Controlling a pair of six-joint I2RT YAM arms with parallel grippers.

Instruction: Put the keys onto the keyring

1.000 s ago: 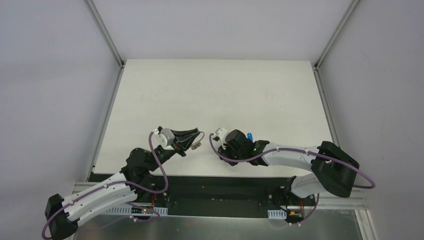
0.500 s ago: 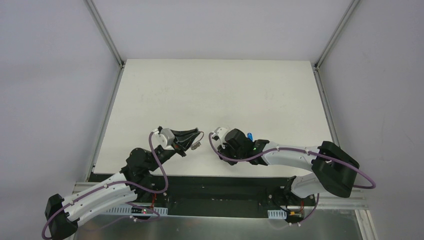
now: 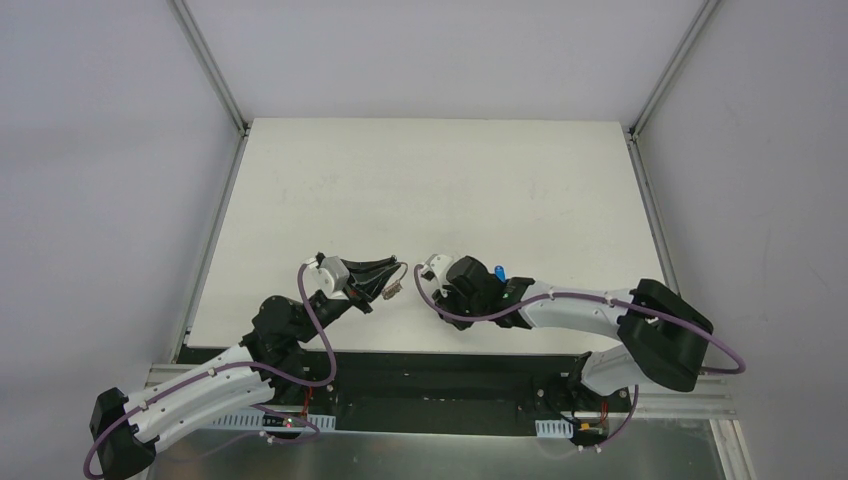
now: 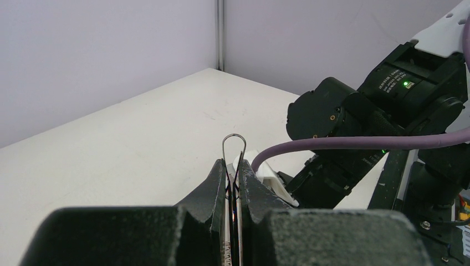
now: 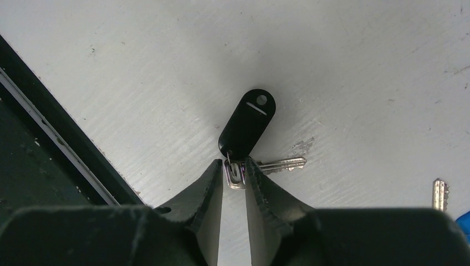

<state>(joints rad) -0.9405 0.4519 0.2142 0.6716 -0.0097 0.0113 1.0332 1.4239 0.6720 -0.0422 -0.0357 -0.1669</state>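
Robot lab here, a closed test cell by the look of it. White table [image 3: 430, 180], boxed on three sides by plain grey walls [image 3: 100, 150]. Aluminium struts [image 3: 208, 65] up the far corners, framing the lot. Down at the near edge, two white-and-black arms [image 3: 570, 310] bolted side by side to a black rail [image 3: 440, 375], with sheet metal [image 3: 400, 450] below. Purple cables [image 4: 332, 143] looped along both arms. Over on the left wrist view, a green light [image 4: 408, 84] glowing on a black motor housing [image 4: 382, 105] with a printed label. Wrist cameras plus one fixed overhead, so clearly set up for recording.
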